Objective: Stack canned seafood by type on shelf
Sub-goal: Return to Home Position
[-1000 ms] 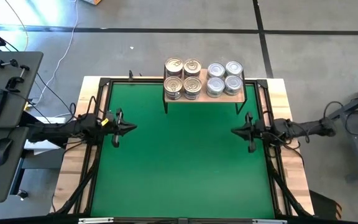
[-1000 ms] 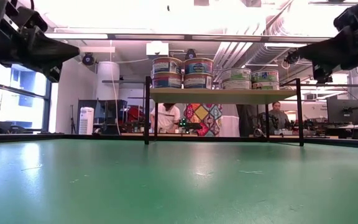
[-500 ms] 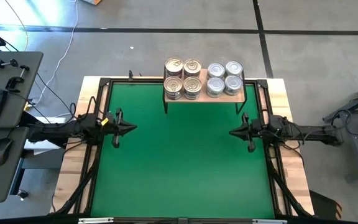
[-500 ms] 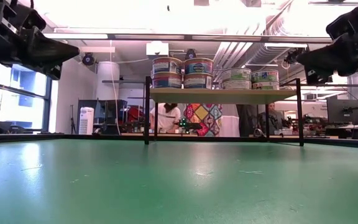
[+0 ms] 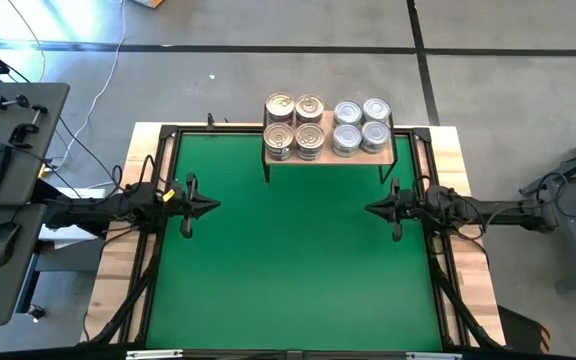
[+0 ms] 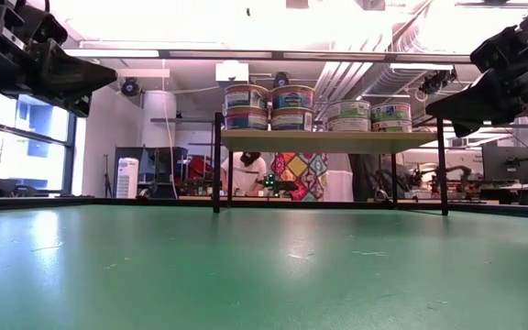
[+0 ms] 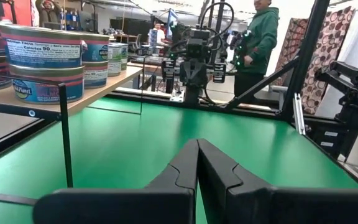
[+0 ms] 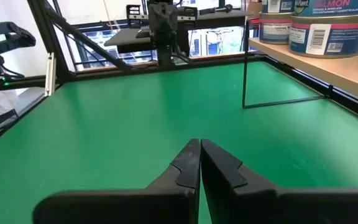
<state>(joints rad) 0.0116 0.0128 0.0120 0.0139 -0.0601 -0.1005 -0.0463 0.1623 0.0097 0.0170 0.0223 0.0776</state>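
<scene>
The shelf [image 5: 383, 149], a light wood board on thin black legs, stands at the far edge of the green mat [image 5: 288, 260]. On it the canned seafood stands in stacks, two tins high in the low view: gold-lidded tins [image 5: 294, 126] on the left half, silver-lidded tins [image 5: 361, 125] on the right half. My left gripper [image 5: 215, 206] hovers shut over the mat's left side, pointing level toward the right. My right gripper [image 5: 368, 209] hovers shut over the mat's right side, pointing left. Both hold nothing.
A black frame [image 5: 158, 160] runs around the mat. The mat's wide middle lies between the two grippers. A side desk with keyboard and mouse [image 5: 3, 240] stands beyond the table's left edge. People stand in the room behind the table [image 7: 257, 37].
My right gripper has swung a little toward the mat's middle, and has sunk slightly, staying shut. My left gripper and the tins have kept still.
</scene>
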